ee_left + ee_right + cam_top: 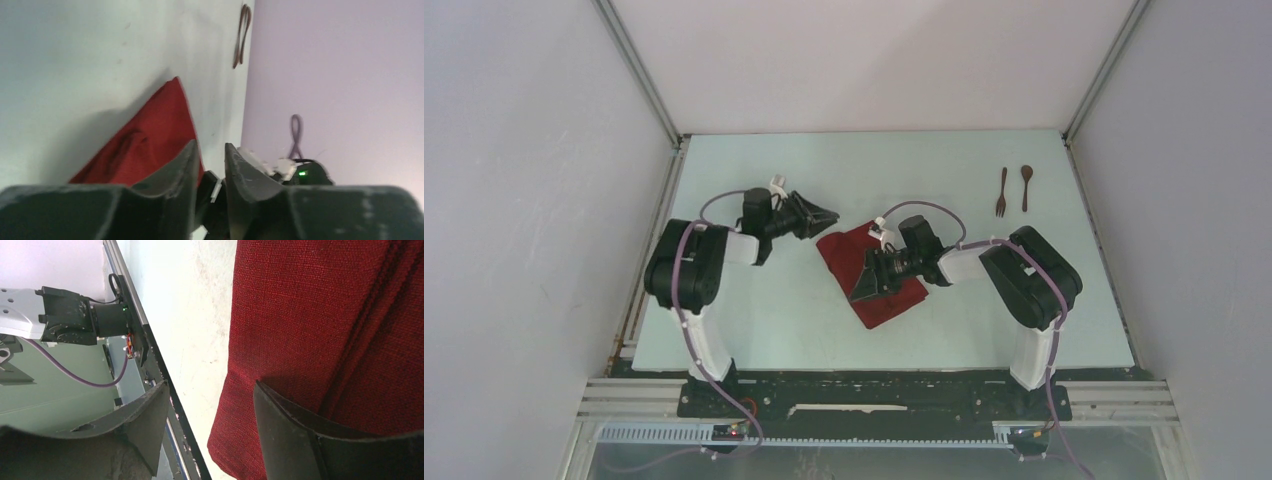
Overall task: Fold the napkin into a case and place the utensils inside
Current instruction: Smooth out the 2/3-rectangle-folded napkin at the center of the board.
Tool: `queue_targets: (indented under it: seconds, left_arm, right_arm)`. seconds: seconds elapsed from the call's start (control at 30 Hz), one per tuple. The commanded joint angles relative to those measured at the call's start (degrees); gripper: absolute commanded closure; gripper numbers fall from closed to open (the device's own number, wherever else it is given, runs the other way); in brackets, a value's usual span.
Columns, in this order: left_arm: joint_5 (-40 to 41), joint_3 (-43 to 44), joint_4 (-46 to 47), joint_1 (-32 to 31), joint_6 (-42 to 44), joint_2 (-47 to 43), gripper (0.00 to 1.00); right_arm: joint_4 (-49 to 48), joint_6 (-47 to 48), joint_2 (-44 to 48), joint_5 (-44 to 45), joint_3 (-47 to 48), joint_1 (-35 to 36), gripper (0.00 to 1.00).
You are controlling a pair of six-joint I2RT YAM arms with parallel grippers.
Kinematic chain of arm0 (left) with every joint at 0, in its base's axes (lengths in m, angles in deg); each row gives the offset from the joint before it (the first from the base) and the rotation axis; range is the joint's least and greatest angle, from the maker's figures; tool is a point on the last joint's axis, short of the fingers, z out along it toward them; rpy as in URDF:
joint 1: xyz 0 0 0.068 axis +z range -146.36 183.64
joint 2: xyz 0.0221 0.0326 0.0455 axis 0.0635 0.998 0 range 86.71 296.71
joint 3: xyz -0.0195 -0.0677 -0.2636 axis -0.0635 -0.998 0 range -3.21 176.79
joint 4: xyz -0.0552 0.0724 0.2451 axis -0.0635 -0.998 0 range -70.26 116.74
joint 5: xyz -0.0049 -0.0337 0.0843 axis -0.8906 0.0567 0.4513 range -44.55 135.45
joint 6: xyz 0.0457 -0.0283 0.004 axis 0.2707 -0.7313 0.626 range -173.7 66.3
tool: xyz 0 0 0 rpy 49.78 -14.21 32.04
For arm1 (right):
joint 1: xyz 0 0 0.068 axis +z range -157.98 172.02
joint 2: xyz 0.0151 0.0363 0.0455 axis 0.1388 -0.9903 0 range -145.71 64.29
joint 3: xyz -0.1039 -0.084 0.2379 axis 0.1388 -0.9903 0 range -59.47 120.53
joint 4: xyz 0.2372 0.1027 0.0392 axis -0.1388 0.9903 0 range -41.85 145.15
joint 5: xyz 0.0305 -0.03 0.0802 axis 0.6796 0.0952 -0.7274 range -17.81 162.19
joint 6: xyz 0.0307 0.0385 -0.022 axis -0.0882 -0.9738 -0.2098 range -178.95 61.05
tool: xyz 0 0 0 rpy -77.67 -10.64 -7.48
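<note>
**Mid-fold, both claws at the cloth.** The napkin [874,280] lies near the middle of the table [754,330], already doubled into a narrow oblong that slants from its far end toward the near edge. It is not yet a finished case.

My right gripper [211,390] is released, with its jaws wide. One finger sits over the red weave and the other over bare table, so they straddle the cloth's long edge without pinching it.

My left gripper [210,150] hangs just beside the napkin's far corner. Its jaws are parted only narrowly, and there is nothing between them.

The fork [1001,192] and spoon [1026,187] lie side by side near the far right corner of the table, well apart from the cloth.

**Hazards, as I judge them:**
- If my right jaws close here, they may catch only the upper layers. Lifting would then peel the fold open rather than carry it over.
- My left fingers are close to the corner, and could snag it and drag the whole oblong askew.
- A pouch pressed flat leaves no mouth for the utensils, and their thin handles may slip from a loose pinch.
</note>
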Motion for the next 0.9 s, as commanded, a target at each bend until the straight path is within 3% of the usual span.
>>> queue_targets:
  seconds: [0.0,0.13,0.57,0.7,0.87]
  left_arm:
    - [-3.5,-3.1,25.1,-0.9,-8.9,5.0,0.77]
    - [-1.3,-4.7,25.6,-1.0,-8.1,7.4,0.83]
    - [6.1,-9.0,22.9,-2.3,-5.4,14.8,0.89]
    - [8.5,-9.1,17.0,-2.4,-1.4,13.9,0.91]
    - [9.0,-8.6,17.2,-2.4,-1.7,14.2,0.93]
  right_arm:
    - [0.3,0.5,0.2,2.2,-0.9,-0.7,0.29]
    - [0.7,0.7,0.1,2.5,-0.9,-0.5,0.29]
    - [6.4,1.7,1.4,4.1,2.9,0.3,0.26]
    - [10.2,2.6,3.0,4.3,7.5,1.0,0.22]
    - [10.0,0.5,1.5,1.9,14.8,2.0,0.12]
